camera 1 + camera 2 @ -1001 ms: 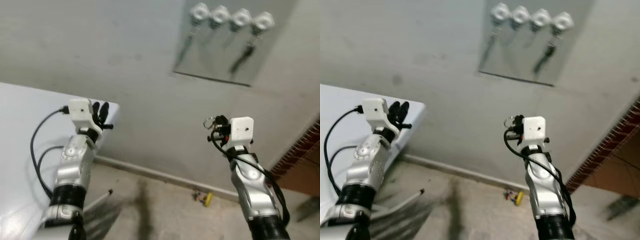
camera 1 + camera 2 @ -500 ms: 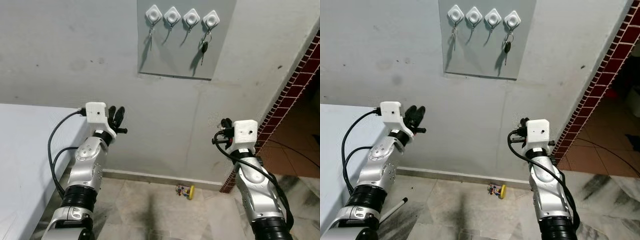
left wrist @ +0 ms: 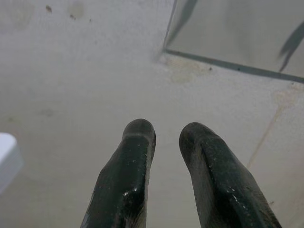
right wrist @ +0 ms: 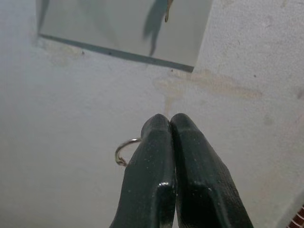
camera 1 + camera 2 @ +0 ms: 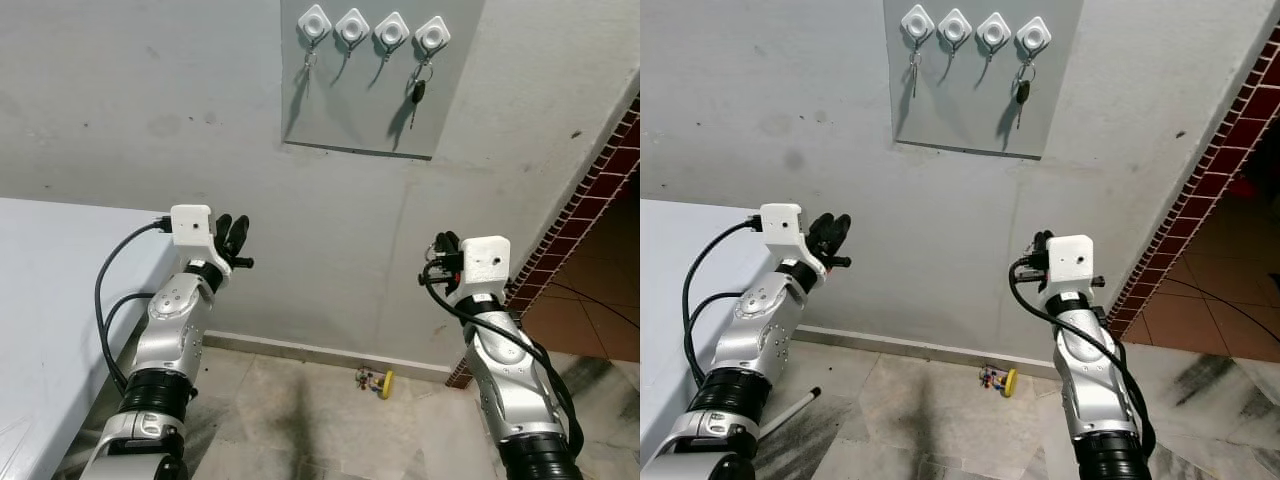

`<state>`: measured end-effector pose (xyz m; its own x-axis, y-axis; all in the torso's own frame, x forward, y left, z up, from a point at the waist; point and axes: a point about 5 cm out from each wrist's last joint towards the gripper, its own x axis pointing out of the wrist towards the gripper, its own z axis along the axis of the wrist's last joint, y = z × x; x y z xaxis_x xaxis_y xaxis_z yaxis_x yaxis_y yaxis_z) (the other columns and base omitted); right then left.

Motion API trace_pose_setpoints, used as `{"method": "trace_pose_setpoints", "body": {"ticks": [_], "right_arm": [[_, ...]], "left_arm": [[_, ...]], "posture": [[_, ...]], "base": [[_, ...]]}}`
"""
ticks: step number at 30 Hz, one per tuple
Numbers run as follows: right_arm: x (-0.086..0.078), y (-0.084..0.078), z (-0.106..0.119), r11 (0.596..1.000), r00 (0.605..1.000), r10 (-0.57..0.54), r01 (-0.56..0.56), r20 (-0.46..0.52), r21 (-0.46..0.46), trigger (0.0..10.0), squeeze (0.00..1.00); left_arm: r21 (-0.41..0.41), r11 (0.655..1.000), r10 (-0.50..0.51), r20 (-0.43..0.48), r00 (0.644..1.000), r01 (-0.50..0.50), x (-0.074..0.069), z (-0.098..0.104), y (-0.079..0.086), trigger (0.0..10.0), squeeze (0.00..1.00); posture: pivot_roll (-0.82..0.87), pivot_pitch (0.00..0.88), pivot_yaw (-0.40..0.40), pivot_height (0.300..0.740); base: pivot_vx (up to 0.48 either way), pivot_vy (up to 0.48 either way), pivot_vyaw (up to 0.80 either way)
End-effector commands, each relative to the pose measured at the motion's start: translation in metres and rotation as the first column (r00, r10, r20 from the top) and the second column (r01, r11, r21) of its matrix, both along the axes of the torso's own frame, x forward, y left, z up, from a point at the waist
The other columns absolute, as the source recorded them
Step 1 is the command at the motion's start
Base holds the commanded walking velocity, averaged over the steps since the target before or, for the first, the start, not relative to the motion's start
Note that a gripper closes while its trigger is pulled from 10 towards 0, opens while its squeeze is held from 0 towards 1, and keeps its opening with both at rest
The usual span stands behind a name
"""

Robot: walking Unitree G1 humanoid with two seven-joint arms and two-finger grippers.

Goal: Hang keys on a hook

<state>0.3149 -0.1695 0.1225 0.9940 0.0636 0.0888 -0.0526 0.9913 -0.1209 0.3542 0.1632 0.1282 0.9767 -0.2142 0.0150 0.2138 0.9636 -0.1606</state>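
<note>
Right gripper [image 4: 170,124] pinches key ring [image 4: 124,150] (apparently).

A grey plaster wall [image 5: 150,90] takes up most of the scene, with some dark spots and stains on it. At the right side stands a wall edge of red bricks [image 5: 590,210] with white joints, and behind it there is a floor of reddish-brown tiles [image 5: 590,300]. On the left, a white desk [image 5: 40,300] reaches close to the wall. Below, the floor [image 5: 290,420] is of light marble-like stone with dark smudges. A pale skirting strip [image 5: 300,352] runs along the bottom of the wall. Near it a small yellow object [image 5: 385,383] lies on the floor, together with some small coloured bits just beside it. A thin white rod with a dark tip [image 5: 790,412] lies on the floor by the desk.
</note>
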Motion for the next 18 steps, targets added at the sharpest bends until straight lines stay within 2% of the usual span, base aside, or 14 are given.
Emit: {"method": "trace_pose_setpoints", "body": {"ticks": [1, 18], "right_arm": [[-0.0005, 0.001, 0.0047, 1.0, 1.0, 0.006, -0.006, 0.024, 0.004, 10.0, 0.0], [-0.0006, 0.0039, 0.0038, 1.0, 1.0, 0.018, -0.018, 0.019, 0.002, 10.0, 0.0]], "left_arm": [[-0.001, 1.0, -0.007, 0.013, 1.0, 0.007, 0.0031, 0.0065, 0.0, 10.0, 0.0], [-0.002, 1.0, -0.012, 0.007, 1.0, 0.012, 0.0016, 0.0059, 0.002, 10.0, 0.0]], "posture": [[-0.1, 0.0, -0.006, 0.74], [-0.1, 0.0, -0.009, 0.74]], "base": [[0.375, 0.0, 0.0], [0.403, 0.0, 0.0]]}}
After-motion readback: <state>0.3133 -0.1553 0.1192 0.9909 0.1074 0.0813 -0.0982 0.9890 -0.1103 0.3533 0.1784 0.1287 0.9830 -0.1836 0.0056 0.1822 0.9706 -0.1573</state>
